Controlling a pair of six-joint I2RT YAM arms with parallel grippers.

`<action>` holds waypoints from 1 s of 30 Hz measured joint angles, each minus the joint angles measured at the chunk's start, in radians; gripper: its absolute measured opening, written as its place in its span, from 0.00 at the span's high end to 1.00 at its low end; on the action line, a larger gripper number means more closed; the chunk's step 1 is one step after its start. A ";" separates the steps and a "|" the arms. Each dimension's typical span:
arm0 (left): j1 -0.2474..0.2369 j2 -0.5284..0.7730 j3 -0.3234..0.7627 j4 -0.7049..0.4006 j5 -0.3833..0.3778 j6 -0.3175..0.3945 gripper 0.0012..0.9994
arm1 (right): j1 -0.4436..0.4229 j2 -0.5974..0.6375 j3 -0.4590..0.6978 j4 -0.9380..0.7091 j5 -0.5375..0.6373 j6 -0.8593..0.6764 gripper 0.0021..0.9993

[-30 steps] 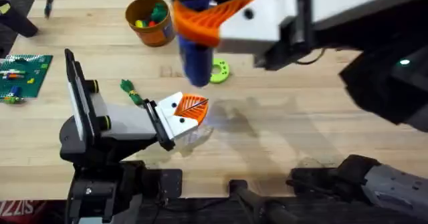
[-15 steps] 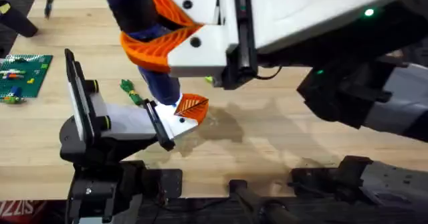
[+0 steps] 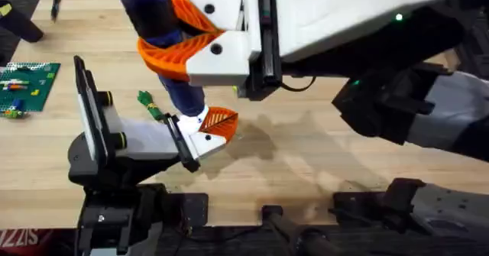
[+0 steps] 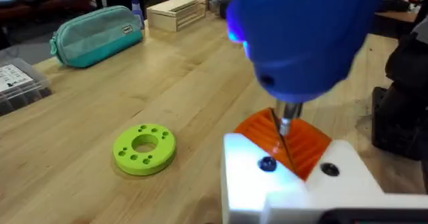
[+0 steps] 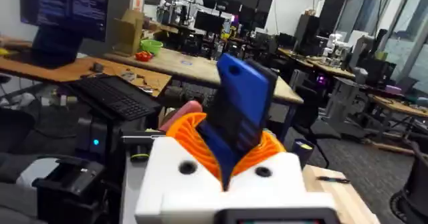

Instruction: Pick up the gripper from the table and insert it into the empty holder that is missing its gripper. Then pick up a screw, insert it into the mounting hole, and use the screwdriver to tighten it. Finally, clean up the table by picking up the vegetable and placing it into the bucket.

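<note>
Now the right gripper [image 3: 172, 46] is clenched on the screwdriver [image 3: 164, 27] w/ its shaft tip down at the holder [image 3: 200, 136] — orange gripper [image 3: 221, 121] seated in it — while the vegetable [image 3: 150, 105] lies on the table [image 3: 321, 157] nearby; left gripper state can't tell.

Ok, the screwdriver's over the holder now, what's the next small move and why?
Probably ease the screwdriver straight down and turn. The right gripper holds it upright, its tip just at the screw in the holder, where the orange gripper already sits.
</note>
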 joint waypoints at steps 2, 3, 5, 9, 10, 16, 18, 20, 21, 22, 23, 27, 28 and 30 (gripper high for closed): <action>0.000 0.000 0.000 0.000 0.000 0.000 0.99 | 0.000 0.000 0.000 0.000 0.000 -0.003 0.99; 0.000 0.000 0.000 0.000 0.000 0.000 0.99 | 0.000 0.000 0.000 0.000 0.000 -0.006 0.99; 0.000 0.000 0.000 0.000 0.000 0.000 0.99 | 0.000 0.004 0.000 0.001 0.000 -0.007 0.99; 0.000 0.000 0.000 0.000 0.000 0.000 0.99 | 0.000 0.018 0.000 0.000 0.000 -0.007 0.99; 0.000 0.000 0.000 0.000 0.000 0.000 0.99 | 0.000 0.022 0.000 -0.001 0.000 -0.007 0.99; 0.000 0.000 0.000 0.000 0.000 0.000 0.99 | 0.000 0.026 0.000 -0.012 0.000 -0.008 0.99; 0.000 0.000 0.000 0.000 0.000 0.000 0.99 | 0.000 0.026 0.000 -0.013 0.000 -0.008 0.99; 0.000 0.000 0.000 0.000 0.000 0.000 0.99 | 0.000 0.026 0.000 -0.013 0.000 -0.008 0.99; 0.000 0.000 0.000 0.000 0.000 0.000 0.99 | 0.000 0.026 0.000 -0.013 0.000 -0.008 0.99; 0.000 0.000 0.000 0.000 0.000 0.000 0.99 | 0.000 0.026 0.000 -0.013 0.000 -0.008 0.99; 0.000 0.000 0.000 0.000 0.000 0.000 0.99 | 0.000 0.026 0.000 -0.015 0.000 -0.007 0.99; 0.000 0.000 0.000 0.000 0.000 0.000 0.99 | 0.000 0.026 0.000 -0.023 0.000 -0.008 0.99; 0.000 0.000 0.000 0.000 0.000 0.000 0.99 | 0.000 0.026 0.000 -0.024 0.000 -0.008 0.99; 0.000 0.000 0.000 0.000 0.000 0.000 0.99 | 0.000 0.026 0.000 -0.024 0.000 -0.008 0.99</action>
